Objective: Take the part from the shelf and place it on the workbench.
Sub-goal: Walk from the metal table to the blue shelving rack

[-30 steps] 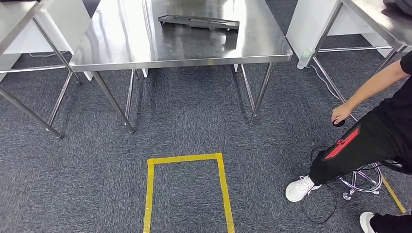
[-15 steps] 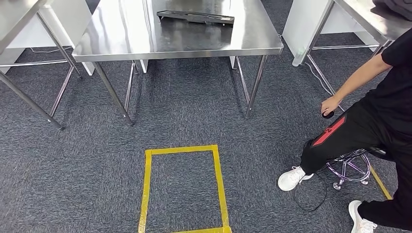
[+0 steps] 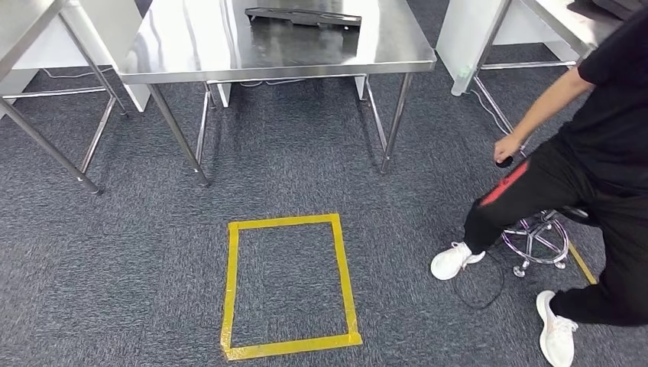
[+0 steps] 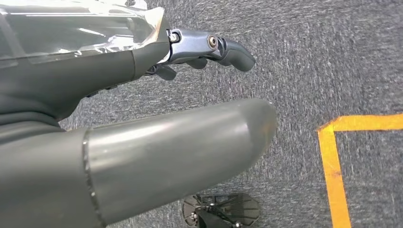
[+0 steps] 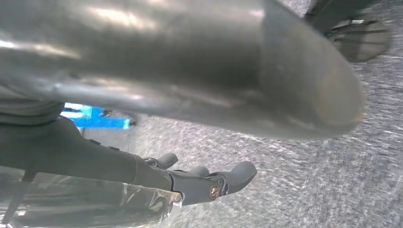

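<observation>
Carpet (image 3: 115,267) with yellow tape rectangle (image 3: 289,284) before steel workbench (image 3: 191,46).

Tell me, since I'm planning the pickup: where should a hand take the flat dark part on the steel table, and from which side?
Probably the near long edge of the dark part, from the robot's side. It lies flat, long and low on the steel table, so that edge looks easiest to reach.

head view high over carpet (image 3: 115,267), wrist views close above same carpet
</observation>
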Tool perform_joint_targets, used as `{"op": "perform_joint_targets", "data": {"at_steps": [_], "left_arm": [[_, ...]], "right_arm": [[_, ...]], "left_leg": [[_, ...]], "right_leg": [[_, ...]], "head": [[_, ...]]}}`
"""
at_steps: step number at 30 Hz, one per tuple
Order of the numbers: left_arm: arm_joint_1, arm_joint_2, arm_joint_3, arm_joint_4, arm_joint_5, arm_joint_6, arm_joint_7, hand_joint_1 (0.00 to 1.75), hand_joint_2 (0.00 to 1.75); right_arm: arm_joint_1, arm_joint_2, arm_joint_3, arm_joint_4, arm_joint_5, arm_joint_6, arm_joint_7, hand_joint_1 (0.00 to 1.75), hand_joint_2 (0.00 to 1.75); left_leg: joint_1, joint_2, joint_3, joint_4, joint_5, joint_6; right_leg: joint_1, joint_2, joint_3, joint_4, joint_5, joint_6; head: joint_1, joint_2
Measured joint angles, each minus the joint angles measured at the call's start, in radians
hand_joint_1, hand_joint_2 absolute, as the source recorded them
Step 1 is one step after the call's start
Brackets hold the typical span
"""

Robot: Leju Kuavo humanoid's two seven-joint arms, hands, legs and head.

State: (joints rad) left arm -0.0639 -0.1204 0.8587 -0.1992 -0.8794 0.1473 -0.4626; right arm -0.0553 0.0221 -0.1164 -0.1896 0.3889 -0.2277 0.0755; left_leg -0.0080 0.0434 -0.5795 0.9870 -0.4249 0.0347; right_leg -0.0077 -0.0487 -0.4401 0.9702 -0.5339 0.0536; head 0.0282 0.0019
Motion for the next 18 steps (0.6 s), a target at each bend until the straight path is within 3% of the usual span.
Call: {"op": "perform_joint_targets", "data": {"at_steps": [2, 3, 5, 7, 8, 9, 10, 11, 13, 15, 17, 18], "left_arm": [[0.0, 0.001, 0.0, 0.0, 0.0, 0.0, 0.002, 0.0, 0.0], [0.0, 0.002, 0.0, 0.0, 0.0, 0.0, 0.002, 0.0, 0.0], [0.001, 0.003, 0.0, 0.0, 0.0, 0.001, 0.004, 0.0, 0.0], [0.003, 0.003, 0.0, 0.0, -0.002, 0.001, 0.005, 0.0, 0.0], [0.004, 0.003, 0.0, 0.0, -0.003, 0.001, 0.005, 0.0, 0.0], [0.004, 0.003, 0.0, 0.0, -0.004, 0.001, 0.005, 0.0, 0.0], [0.004, 0.003, 0.0, 0.0, -0.006, 0.001, 0.006, 0.0, 0.0], [0.005, 0.003, 0.0, 0.0, -0.007, 0.001, 0.006, 0.0, 0.0], [0.006, 0.005, 0.0, 0.0, -0.009, 0.001, 0.006, 0.0, 0.0], [0.01, 0.007, 0.0, 0.0, -0.01, 0.001, 0.007, 0.0, 0.0], [0.008, 0.007, 0.0, 0.0, -0.01, 0.001, 0.008, 0.0, 0.0], [0.005, 0.006, 0.0, 0.0, -0.01, 0.001, 0.008, 0.0, 0.0]], "right_arm": [[0.0, 0.002, 0.001, 0.0, 0.0, 0.0, 0.0, 0.0, 0.0], [0.002, 0.004, 0.002, 0.001, 0.0, 0.0, 0.001, 0.0, 0.0], [0.007, 0.005, 0.002, 0.001, 0.0, 0.0, 0.003, 0.0, 0.0], [0.011, 0.006, 0.002, 0.002, 0.0, 0.0, 0.004, 0.0, 0.0], [0.012, 0.006, 0.002, 0.002, 0.0, 0.0, 0.004, 0.0, 0.0], [0.013, 0.007, 0.002, 0.002, 0.0, 0.0, 0.004, 0.0, 0.0], [0.015, 0.007, 0.002, 0.002, 0.0, 0.0, 0.004, 0.0, 0.0], [0.015, 0.007, 0.002, 0.002, 0.0, 0.0, 0.004, 0.0, 0.0], [0.014, 0.009, 0.002, 0.002, 0.0, 0.0, 0.004, 0.0, 0.0], [0.012, 0.011, 0.002, 0.002, 0.0, 0.0, 0.003, 0.0, 0.0], [0.011, 0.012, 0.002, 0.002, 0.0, 0.0, 0.001, 0.0, 0.0], [0.011, 0.011, 0.002, 0.002, 0.0, 0.0, 0.0, 0.0, 0.0]], "left_leg": [[0.002, 0.014, -0.004, 0.005, 0.003, -0.009], [0.005, 0.009, -0.008, 0.014, -0.006, -0.016], [0.011, -0.016, -0.035, 0.082, -0.065, -0.029], [0.014, -0.036, -0.083, 0.216, -0.149, -0.037], [0.015, -0.037, -0.099, 0.27, -0.171, -0.039], [0.015, -0.039, -0.101, 0.293, -0.173, -0.038], [0.015, -0.041, -0.084, 0.277, -0.155, -0.035], [0.015, -0.049, -0.051, 0.224, -0.123, -0.03], [0.016, -0.091, 0.027, 0.087, -0.064, -0.015], [0.014, -0.121, 0.066, 0.015, -0.046, -0.006], [0.012, -0.102, 0.07, -0.002, -0.047, -0.003], [0.012, -0.088, 0.073, -0.015, -0.046, 0.0]], "right_leg": [[-0.002, 0.013, -0.006, -0.013, -0.003, -0.024], [-0.005, 0.02, -0.009, -0.013, 0.002, -0.035], [-0.009, 0.03, -0.018, -0.014, 0.014, -0.055], [-0.007, 0.043, -0.03, -0.013, 0.024, -0.064], [-0.005, 0.052, -0.034, -0.012, 0.028, -0.064], [-0.004, 0.061, -0.037, -0.012, 0.031, -0.063], [-0.003, 0.072, -0.036, -0.011, 0.033, -0.061], [-0.002, 0.082, -0.033, -0.011, 0.034, -0.06], [-0.002, 0.104, -0.035, -0.01, 0.037, -0.055], [-0.003, 0.126, -0.044, -0.009, 0.042, -0.047], [-0.001, 0.146, -0.054, -0.009, 0.048, -0.035], [0.001, 0.143, -0.062, -0.002, 0.046, -0.031]], "head": [[-0.001, 0.0], [-0.002, 0.0], [-0.004, 0.0], [-0.005, 0.0], [-0.005, 0.0], [-0.005, 0.0], [-0.005, 0.0], [-0.005, 0.0], [-0.005, 0.0], [-0.005, 0.0], [-0.006, 0.0], [-0.006, 0.0]]}}
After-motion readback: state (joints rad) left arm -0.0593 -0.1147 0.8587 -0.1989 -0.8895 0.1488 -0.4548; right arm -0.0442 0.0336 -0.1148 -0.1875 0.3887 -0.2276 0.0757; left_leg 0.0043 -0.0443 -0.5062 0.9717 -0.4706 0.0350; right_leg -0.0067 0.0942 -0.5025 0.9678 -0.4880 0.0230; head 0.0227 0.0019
